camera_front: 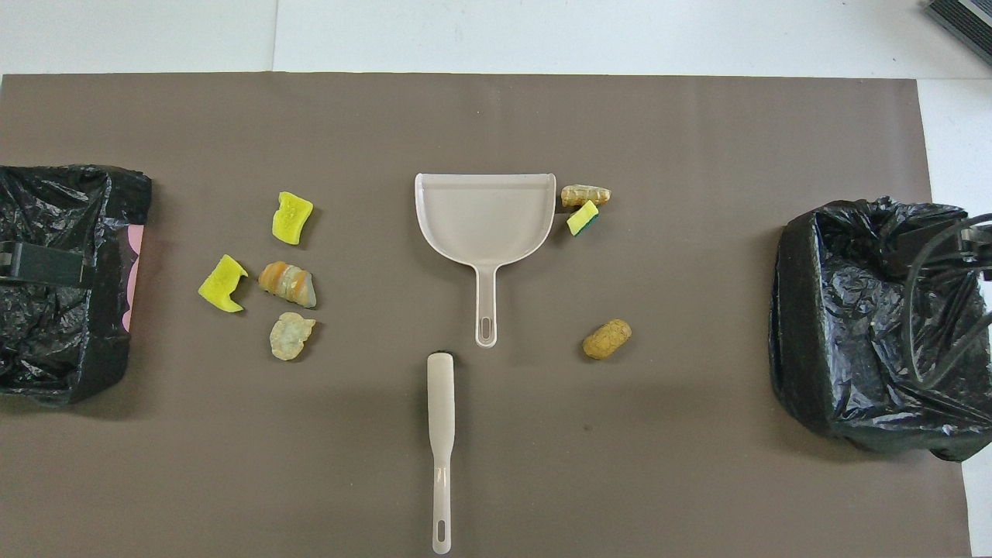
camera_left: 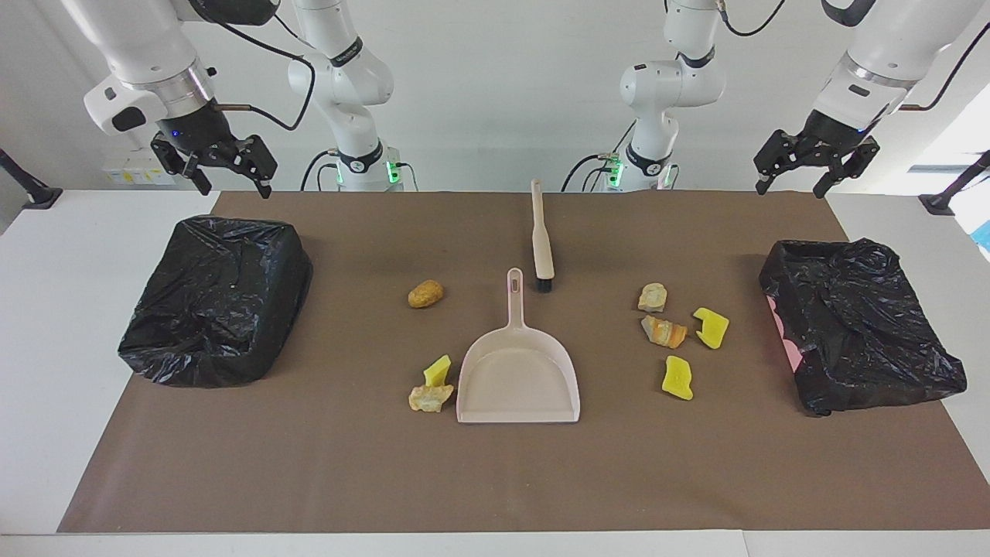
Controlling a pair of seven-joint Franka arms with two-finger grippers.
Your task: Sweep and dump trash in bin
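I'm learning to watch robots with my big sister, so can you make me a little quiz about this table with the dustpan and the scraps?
1. True or false: the dustpan already holds some trash.
2. How many trash scraps lie on the brown mat?
A. five
B. seven
C. nine
3. Fill in: the brush lies ______ to the robots than the dustpan.

Key
1. False. The pan is empty; a yellow wedge and a crusty lump lie beside it.
2. B. Three on the right arm's side of the pan, four on the left arm's.
3. Nearer. Both the left gripper and the right gripper hang open, each above a black-bagged bin, holding nothing.
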